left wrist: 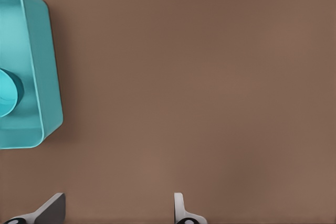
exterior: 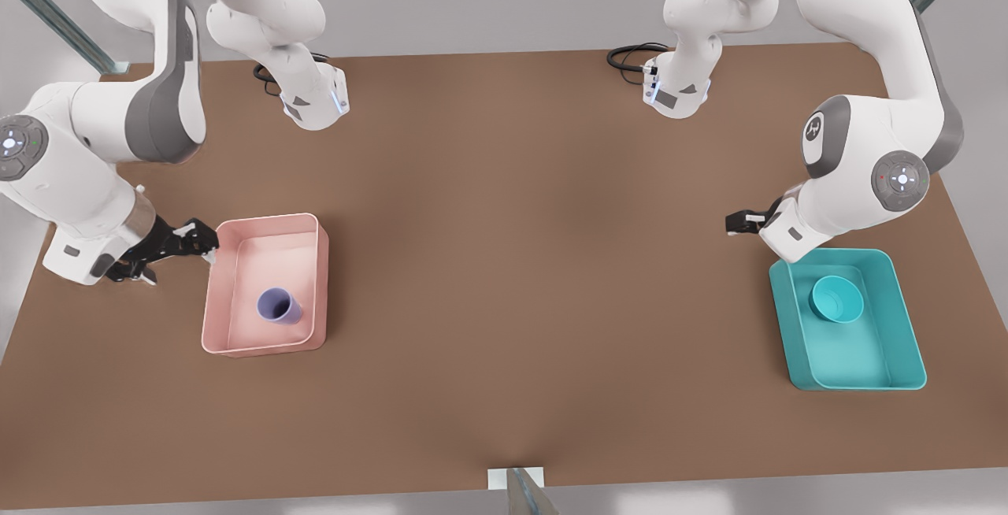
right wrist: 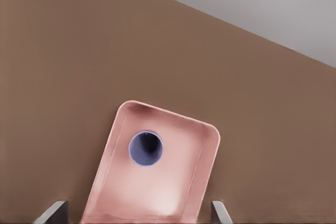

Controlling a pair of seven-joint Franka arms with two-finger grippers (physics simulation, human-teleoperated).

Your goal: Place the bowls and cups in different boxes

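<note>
A lavender cup (exterior: 277,306) (right wrist: 146,148) stands inside the pale pink box (exterior: 268,220) (right wrist: 202,174) at the front view's left. My right gripper (exterior: 205,242) (right wrist: 137,212) hovers at that box's back left corner, open and holding nothing. At the front view's right, a small round teal bowl (exterior: 837,299) (left wrist: 7,94) rests in the teal box (exterior: 907,326) (left wrist: 43,77). My left gripper (exterior: 742,221) (left wrist: 115,209) is just behind and to the left of the teal box, over bare table, open with nothing between its fingers.
The brown table (exterior: 504,263) stretches wide between the two boxes. Both arm bases (exterior: 315,101) (exterior: 676,94) and black cables (exterior: 630,54) sit near the back edge. A small white bracket (exterior: 516,477) marks the middle of the front edge.
</note>
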